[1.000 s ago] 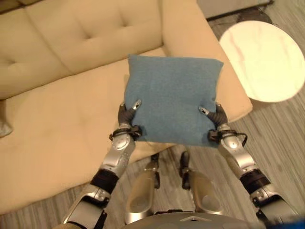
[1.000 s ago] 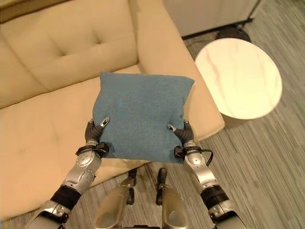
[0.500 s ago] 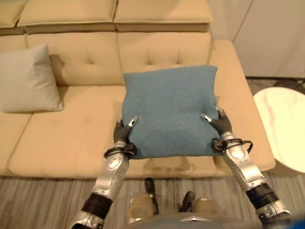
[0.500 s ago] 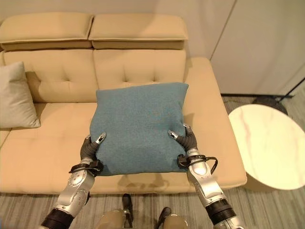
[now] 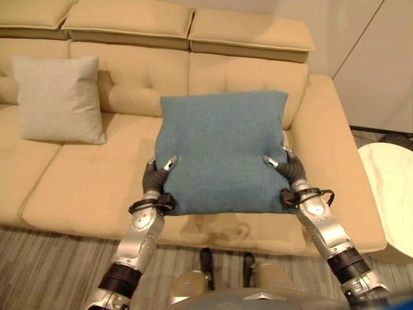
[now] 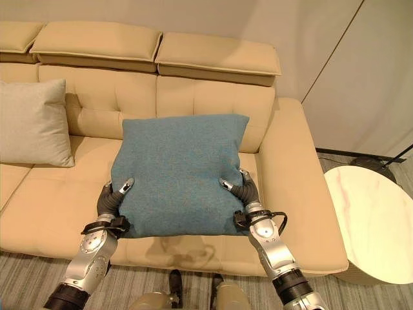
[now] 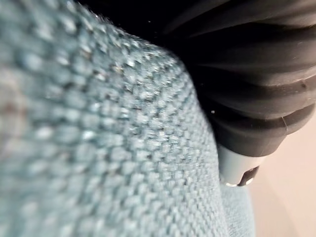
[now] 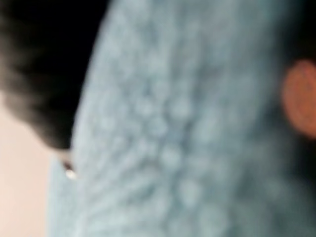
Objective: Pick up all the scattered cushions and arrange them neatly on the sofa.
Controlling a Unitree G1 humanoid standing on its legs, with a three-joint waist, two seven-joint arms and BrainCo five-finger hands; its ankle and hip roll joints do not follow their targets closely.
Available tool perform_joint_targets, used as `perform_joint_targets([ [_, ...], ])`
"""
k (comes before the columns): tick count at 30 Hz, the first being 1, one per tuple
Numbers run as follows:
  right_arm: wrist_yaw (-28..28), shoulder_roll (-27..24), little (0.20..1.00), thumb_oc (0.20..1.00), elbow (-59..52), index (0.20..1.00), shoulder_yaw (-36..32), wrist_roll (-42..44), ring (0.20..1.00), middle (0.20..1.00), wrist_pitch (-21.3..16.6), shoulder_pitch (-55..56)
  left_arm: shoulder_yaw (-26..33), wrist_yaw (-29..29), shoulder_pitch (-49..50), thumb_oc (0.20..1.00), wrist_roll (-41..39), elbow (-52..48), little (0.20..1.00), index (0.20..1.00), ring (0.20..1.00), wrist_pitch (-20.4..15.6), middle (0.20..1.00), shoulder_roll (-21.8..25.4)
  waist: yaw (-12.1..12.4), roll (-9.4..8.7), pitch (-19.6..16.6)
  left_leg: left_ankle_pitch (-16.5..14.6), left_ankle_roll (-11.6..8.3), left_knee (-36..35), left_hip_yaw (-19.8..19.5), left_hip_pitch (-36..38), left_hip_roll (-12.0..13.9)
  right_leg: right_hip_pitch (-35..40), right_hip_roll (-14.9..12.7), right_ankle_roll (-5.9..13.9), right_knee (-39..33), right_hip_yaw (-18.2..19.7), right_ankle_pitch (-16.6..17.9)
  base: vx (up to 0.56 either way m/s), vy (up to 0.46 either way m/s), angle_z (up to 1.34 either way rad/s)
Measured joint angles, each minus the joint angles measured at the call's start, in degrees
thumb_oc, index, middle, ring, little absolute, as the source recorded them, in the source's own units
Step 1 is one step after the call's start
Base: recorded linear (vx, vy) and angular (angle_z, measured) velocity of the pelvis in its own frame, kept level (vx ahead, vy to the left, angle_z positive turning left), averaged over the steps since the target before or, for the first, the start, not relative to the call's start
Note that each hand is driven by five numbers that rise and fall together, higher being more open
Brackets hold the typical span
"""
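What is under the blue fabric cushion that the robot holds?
Under the blue fabric cushion lies the beige sofa's seat, with the cushion's shadow near its front edge. The seat part directly beneath it is covered.

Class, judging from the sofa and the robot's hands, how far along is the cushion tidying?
Done: a grey cushion stands against the sofa back. In hand: the left hand and right hand grip the blue cushion above the seat. Left: setting it down.

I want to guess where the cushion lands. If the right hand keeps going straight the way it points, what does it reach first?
Probably the sofa backrest. The right hand, gripping the blue cushion, points toward it, though depth is hard to judge.
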Motion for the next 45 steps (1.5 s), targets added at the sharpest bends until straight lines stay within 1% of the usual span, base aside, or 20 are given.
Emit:
perform_joint_targets([
  [2, 0.0, -0.7, 0.2, 0.2, 0.38, 0.2, -0.28, -0.01, 0.2, 0.2, 0.08, 0.21, -0.61, -0.02, 0.02, 0.2, 1.11, 0.01, 0.2, 0.2, 0.2, 0.2, 0.2, -0.2, -0.52, 0.14, 0.13, 0.89, -1.09, -0.08, -1.1, 0.1, 0.54, 2.5, 1.02, -2.07, -2.97, -0.5, 1.43, 0.13, -0.065, 0.23],
  [7, 0.28, -2.67, 0.2, 0.2, 0.81, 0.2, -1.91, 0.03, 0.2, 0.2, 0.53, 1.06, -1.82, -1.46, 0.04, 0.2, 1.68, 0.01, 0.2, 0.2, 0.2, 0.3, 0.2, -1.54, -2.21, 0.52, 0.15, 0.97, -2.97, 0.59, -3.9, 0.64, 1.39, 5.35, 2.08, -3.62, -4.23, -2.77, 0.91, 0.15, -0.107, 0.35],
  [9, 0.53, -3.02, 0.2, 0.2, 0.83, 0.2, -4.03, 0.09, 0.2, 0.2, 0.56, 2.67, -3.34, -2.71, -0.16, 0.2, 1.66, 0.01, 0.2, 0.2, 0.2, 0.63, 0.2, -2.0, -3.08, 0.16, 0.21, 0.35, -6.05, 5.32, -5.99, -0.96, 1.14, 7.37, 1.86, -5.78, -4.65, -4.25, -0.78, 0.09, -0.112, 0.63],
  [11, 0.56, -3.23, 0.2, 0.2, 0.82, 0.2, -4.43, 0.09, 0.2, 0.2, 0.56, 2.63, -3.37, -2.94, -0.13, 0.2, 1.64, 0.01, 0.2, 0.2, 0.2, 1.11, 0.2, -2.16, -3.04, 0.04, 0.22, 0.86, -7.5, 7.63, -5.91, -1.74, 0.7, 7.98, 0.96, -7.04, -4.99, -4.62, -0.72, 0.07, -0.035, 0.23],
  [16, 0.47, -3.71, 0.2, 0.2, 0.82, 0.2, -4.99, 0.67, 0.2, 0.2, 0.56, 3.93, -4.38, -3.48, -0.62, 0.2, 1.65, 0.02, 0.2, 0.2, 0.2, 1.14, 0.2, -2.05, -3.15, 0.19, 0.38, -0.4, -7.33, 9.98, -5.44, -3.66, 1.44, 8.05, 1.11, -8.63, -4.51, -4.71, -1.72, 0.11, -0.004, 0.01],
  [18, 0.41, -4.21, 0.2, 0.2, 0.85, 0.2, -5.5, 0.66, 0.2, 0.2, 0.56, 4.81, -5.1, -3.63, -0.57, 0.2, 1.67, 0.02, 0.2, 0.2, 0.2, 1.22, 0.2, -2.12, -3.17, 0.32, 0.3, -0.51, -7.17, 9.21, -6.79, -3.51, 1.89, 7.48, 1.66, -8.47, -4.0, -3.92, -2.02, 0.13, 0.05, -0.18],
  [21, 0.1, -4.04, 0.2, 0.2, 0.94, 0.2, -5.69, 0.67, 0.2, 0.2, 0.58, 4.95, -5.09, -3.65, -0.97, 0.2, 1.68, 0.02, 0.2, 0.2, 0.2, 1.48, 0.2, -2.06, -3.31, 0.3, 0.39, -1.83, -5.23, 6.78, -7.59, -3.15, 2.13, 4.68, 2.22, -7.17, -2.48, -2.51, -1.29, 0.13, 0.101, -0.24],
  [25, 0.01, -3.5, 0.2, 0.2, 0.94, 0.2, -5.24, 0.65, 0.2, 0.2, 0.68, 5.23, -4.5, -3.65, -0.6, 0.2, 1.67, 0.33, 0.2, 0.2, 0.2, 2.3, 0.2, -1.92, -2.07, 0.55, 0.65, -1.97, -5.06, 5.76, -5.97, -0.93, 1.11, 6.45, 1.4, -5.93, -5.03, 0.14, -0.03, 0.16, 0.151, -0.31],
  [28, 0.0, -2.17, 0.2, 0.2, 0.89, 0.2, -5.07, 0.58, 0.2, 0.2, 0.74, 5.02, -3.95, -3.67, -0.63, 0.2, 1.66, 0.3, 0.2, 0.2, 0.2, 2.28, 0.2, -1.64, -1.74, 1.15, 0.67, -3.13, -3.42, 4.25, -4.64, 1.63, 0.86, 7.97, 1.65, -4.93, -6.57, 2.06, 0.81, 0.18, 0.237, -0.44],
  [30, 0.0, -1.93, 0.2, 0.2, 0.92, 0.2, -4.62, 0.46, 0.2, 0.2, 0.83, 4.16, -3.22, -3.68, -0.02, 0.2, 1.66, 0.33, 0.2, 0.2, 0.2, 2.29, 0.2, -1.29, -1.08, 1.09, 0.66, -4.05, -2.06, 3.89, -1.09, 2.95, 0.39, 6.4, 0.95, -3.61, -3.68, 4.83, -0.42, 0.11, 0.256, -0.76],
  [31, -0.06, -1.27, 0.2, 0.2, 0.92, 0.2, -3.83, 0.42, 0.2, 0.2, 1.01, 3.67, -3.2, -3.61, -0.26, 0.2, 1.66, 0.33, 0.2, 0.2, 0.2, 2.25, 0.2, -1.24, -1.61, 0.98, 0.7, -4.55, -1.08, 4.04, -0.33, 2.79, -0.58, 4.28, 0.98, -2.87, -1.09, 5.64, 0.34, 0.16, 0.321, -0.69],
  [32, -0.06, -1.56, 0.2, 0.2, 0.92, 0.2, -3.47, 0.4, 0.2, 0.2, 1.26, 2.76, -2.83, -3.52, -0.28, 0.2, 1.65, 0.34, 0.2, 0.2, 0.2, 2.27, 0.2, -0.65, -1.58, 0.93, 0.76, -4.58, -0.48, 3.85, 1.21, 2.77, -0.24, 1.83, 1.01, -1.91, 2.77, 5.96, 0.33, 0.16, 0.201, -0.92],
  [34, -0.01, -1.57, 0.2, 0.2, 0.9, 0.2, -1.8, 0.41, 0.2, 0.2, 1.62, 1.39, -1.51, -3.43, -0.08, 0.2, 1.68, 0.6, 0.2, 0.2, 0.2, 2.26, 0.2, 0.45, -1.59, 0.34, 1.33, -5.46, 0.6, 1.79, 4.86, 4.86, -0.14, -6.16, 0.38, 3.14, 15.2, 4.49, 1.0, 0.18, 0.083, -0.98],
  [35, 0.06, -1.71, 0.2, 0.2, 0.92, 0.2, -1.33, 0.47, 0.2, 0.2, 1.64, 1.92, -1.24, -3.46, 0.09, 0.2, 1.69, 0.82, 0.2, 0.2, 0.2, 2.29, 0.2, 0.54, -2.12, -0.04, 1.32, -5.45, 0.38, 0.9, 4.93, 5.8, -0.51, -6.3, -0.27, 3.2, 14.66, 3.47, -0.71, 0.25, 0.033, -0.48],
  [36, 0.11, -2.11, 0.2, 0.2, 0.92, 0.2, -1.38, 0.53, 0.2, 0.2, 1.71, 2.57, -1.01, -3.56, 0.02, 0.2, 1.71, 0.72, 0.2, 0.2, 0.2, 2.26, 0.2, 0.53, -3.16, -1.41, 0.66, -5.51, 0.32, -0.14, 5.49, 6.47, -1.8, -6.5, -1.43, 2.73, 6.9, 1.02, -0.36, 0.19, 0.017, -0.13],
  [37, 0.1, -2.1, 0.2, 0.2, 0.92, 0.2, -1.64, 0.56, 0.2, 0.2, 1.7, 2.57, -1.01, -3.56, -0.14, 0.2, 1.71, 0.75, 0.2, 0.2, 0.2, 2.27, 0.2, 0.25, -3.34, -2.1, 0.54, -5.54, 0.37, -0.2, 5.55, 6.45, -2.21, -6.18, -2.17, 2.42, 4.67, -0.41, 1.22, 0.2, 0.026, -0.13],
  [39, 0.11, -2.19, 0.2, 0.2, 0.93, 0.2, -1.89, 0.57, 0.2, 0.2, 1.72, 2.6, -1.16, -3.56, -0.11, 0.2, 1.71, 0.78, 0.2, 0.2, 0.2, 2.29, 0.2, 0.08, -3.35, -2.4, 0.46, -5.03, -0.15, -0.33, 5.89, 6.37, -2.47, -4.01, -2.05, 1.68, -0.18, -0.46, 3.44, 0.18, -0.013, -0.07],
  [41, 0.53, -2.3, 0.2, 0.2, 0.94, 0.2, -2.07, 0.56, 0.2, 0.2, 1.73, 2.97, -1.15, -3.59, -0.15, 0.2, 1.72, 0.88, 0.2, 0.2, 0.2, 2.31, 0.2, -0.63, -3.9, -1.73, 0.78, -4.78, -0.24, -0.29, 4.65, 6.2, -1.94, -2.61, -1.21, 0.36, -3.25, -0.92, 6.17, 0.19, -0.052, 0.25],
  [43, 0.68, -2.4, 0.2, 0.2, 0.99, 0.2, -2.61, 0.57, 0.2, 0.2, 1.81, 4.34, -1.33, -3.71, 0.12, 0.2, 1.75, 0.87, 0.2, 0.2, 0.2, 2.34, 0.2, -1.34, -3.95, -1.02, 0.79, -4.69, -0.82, 0.11, 2.84, 6.63, -1.2, 1.09, -0.58, -2.97, -7.14, -2.78, 7.92, 0.16, -0.047, 0.45],
  [45, 1.21, -3.02, 0.2, 0.2, 1.11, 0.2, -3.66, 0.57, 0.2, 0.2, 2.01, 4.56, -2.05, -3.75, 0.3, 0.2, 1.74, 0.87, 0.2, 0.2, 0.2, 2.43, 0.2, -2.25, -3.38, 0.04, 0.75, -4.59, -2.41, 0.58, 0.03, 7.4, -0.42, 4.01, -0.03, -4.68, -8.79, -3.62, 7.61, 0.19, -0.1, 0.63],
])
